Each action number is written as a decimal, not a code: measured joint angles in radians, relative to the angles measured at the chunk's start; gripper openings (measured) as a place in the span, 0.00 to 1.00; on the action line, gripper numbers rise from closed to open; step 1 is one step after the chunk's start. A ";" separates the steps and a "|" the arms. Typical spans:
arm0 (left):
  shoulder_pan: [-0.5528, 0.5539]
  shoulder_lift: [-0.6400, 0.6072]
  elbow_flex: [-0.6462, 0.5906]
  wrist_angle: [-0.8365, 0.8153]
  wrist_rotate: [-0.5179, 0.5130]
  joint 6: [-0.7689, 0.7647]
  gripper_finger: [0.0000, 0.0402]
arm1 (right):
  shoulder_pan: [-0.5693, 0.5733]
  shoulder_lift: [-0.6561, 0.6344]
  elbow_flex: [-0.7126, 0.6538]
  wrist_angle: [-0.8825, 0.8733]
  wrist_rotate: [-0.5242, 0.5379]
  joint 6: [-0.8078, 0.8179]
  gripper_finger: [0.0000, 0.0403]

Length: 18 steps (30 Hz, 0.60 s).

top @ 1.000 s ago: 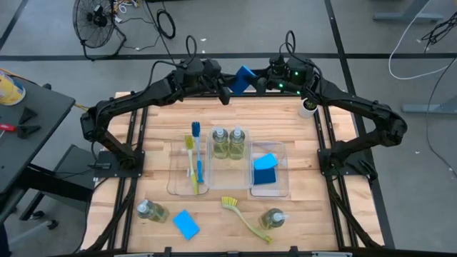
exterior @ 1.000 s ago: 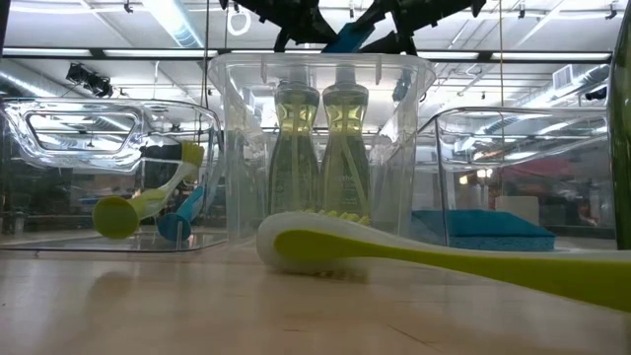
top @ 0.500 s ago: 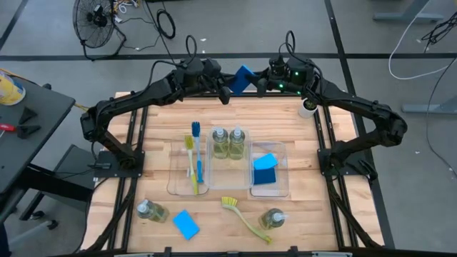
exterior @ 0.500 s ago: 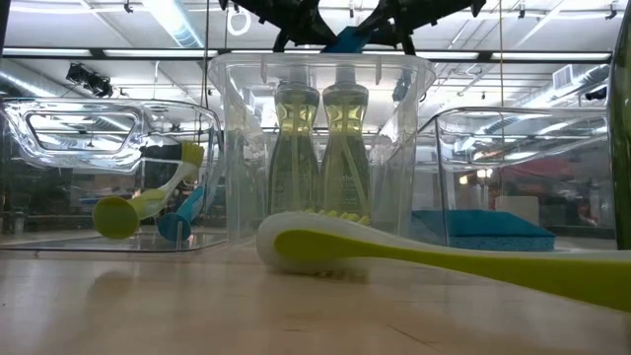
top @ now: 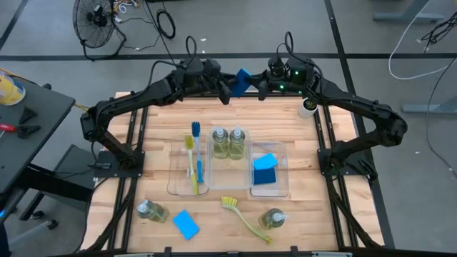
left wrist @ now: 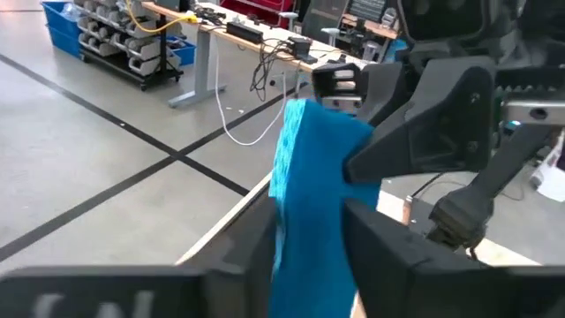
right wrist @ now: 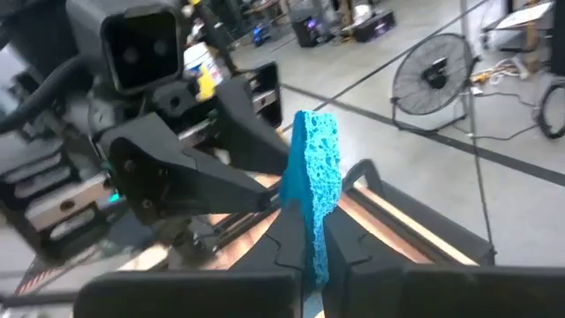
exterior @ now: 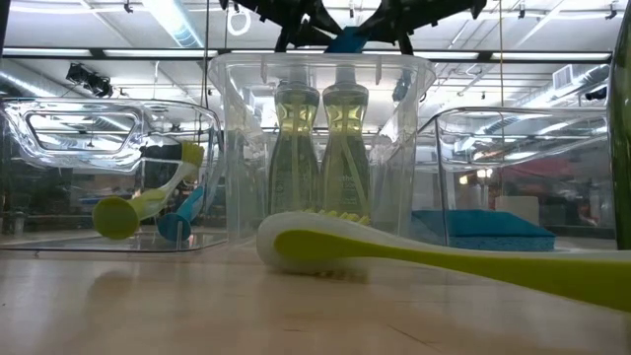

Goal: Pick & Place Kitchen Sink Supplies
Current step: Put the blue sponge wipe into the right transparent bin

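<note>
Blue sponge (top: 243,80) held in air above table's far edge (top: 214,104), midway between both wrists, standing on edge — flat faces toward each gripper's fingers. Right gripper (right wrist: 309,238) clamped on sponge's one end, fingers pinched tight on it. Left gripper (left wrist: 309,225) at opposite end, fingers spread either side of sponge — whether pads touch, cannot tell. Sponge tray (top: 284,153) lies nearer right arm's side; right arm looks set to carry.
</note>
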 joint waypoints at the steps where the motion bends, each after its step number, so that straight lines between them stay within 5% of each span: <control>1: 0.000 0.000 0.000 0.000 0.006 -0.003 0.38 | 0.000 0.000 0.000 -0.006 -0.016 -0.007 0.02; 9: 0.000 -0.008 0.000 0.004 0.072 -0.033 0.64 | -0.011 -0.054 0.000 -0.164 -0.076 -0.098 0.02; 18: 0.000 -0.008 0.000 0.004 0.074 -0.033 0.66 | -0.023 -0.158 0.000 -0.435 -0.126 -0.175 0.02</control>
